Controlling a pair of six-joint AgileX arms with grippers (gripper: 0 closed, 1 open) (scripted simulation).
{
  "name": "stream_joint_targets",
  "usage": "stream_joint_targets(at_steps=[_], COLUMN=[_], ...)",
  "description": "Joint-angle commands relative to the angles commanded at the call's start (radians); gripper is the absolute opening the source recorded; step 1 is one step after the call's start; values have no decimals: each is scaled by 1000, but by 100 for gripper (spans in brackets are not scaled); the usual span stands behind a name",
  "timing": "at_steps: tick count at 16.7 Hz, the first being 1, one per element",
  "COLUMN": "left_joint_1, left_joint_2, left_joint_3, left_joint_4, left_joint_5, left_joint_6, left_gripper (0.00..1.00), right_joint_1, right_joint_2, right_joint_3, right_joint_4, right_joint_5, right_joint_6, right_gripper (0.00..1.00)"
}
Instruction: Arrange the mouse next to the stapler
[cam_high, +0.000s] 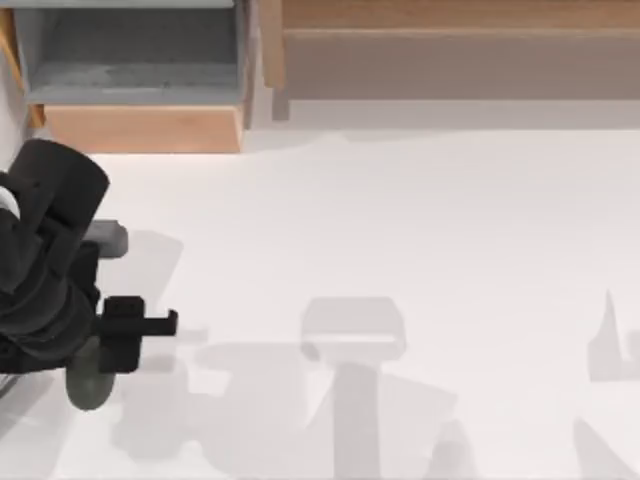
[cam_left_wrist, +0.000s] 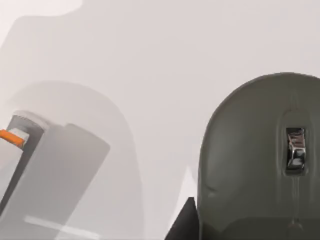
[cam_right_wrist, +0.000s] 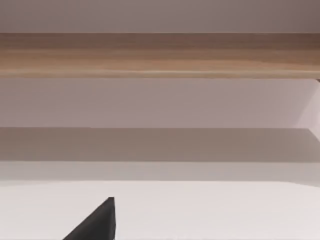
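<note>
**1 arm over the mouse, 1 arm apart**

2 AgileX arms share a white table. From above, the mouse is above the table's left side, near its front edge. It is a dark grey-green dome, half covered by the left gripper. That gripper is black and boxy, directly over the mouse's far end, and a thin bar sticks out from it toward the table's middle. It grips the mouse.

The left wrist view shows the mouse close up, scroll wheel uppermost, held up above the table. Well apart from the mouse lies a grey body with an orange strip, partly cut off at the frame edge. From above, a small grey piece juts from behind the left arm, beyond the mouse.

Far behind the mouse stand a wooden box with a grey inside and a long wooden ledge.

The right gripper shows as 1 black tip above bare table, facing the ledge; its state cannot be told.
</note>
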Motion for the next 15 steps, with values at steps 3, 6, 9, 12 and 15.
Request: stream_joint_targets(at_steps=[3, 6, 9, 12, 15], left_joint_1=[-1, -1, -1, -1, -1], left_joint_2=[19, 47, 50, 50, 50], left_joint_3=[-15, -43, -45, -45, -45], left_joint_4=[3, 0, -1, -1, -1], left_joint_5=[2, 4, 4, 4, 4], left_joint_6=[0, 0, 0, 0, 0], left_gripper=[0, 0, 0, 8, 30], right_joint_1=[0, 0, 0, 0, 0], right_joint_2=[0, 0, 0, 0, 0], right_joint_3=[0, 0, 0, 0, 0], right_joint_4=[0, 0, 0, 0, 0], right_joint_5=[0, 0, 0, 0, 0], right_joint_6=[0, 0, 0, 0, 0], right_gripper=[100, 100, 100, 100, 100])
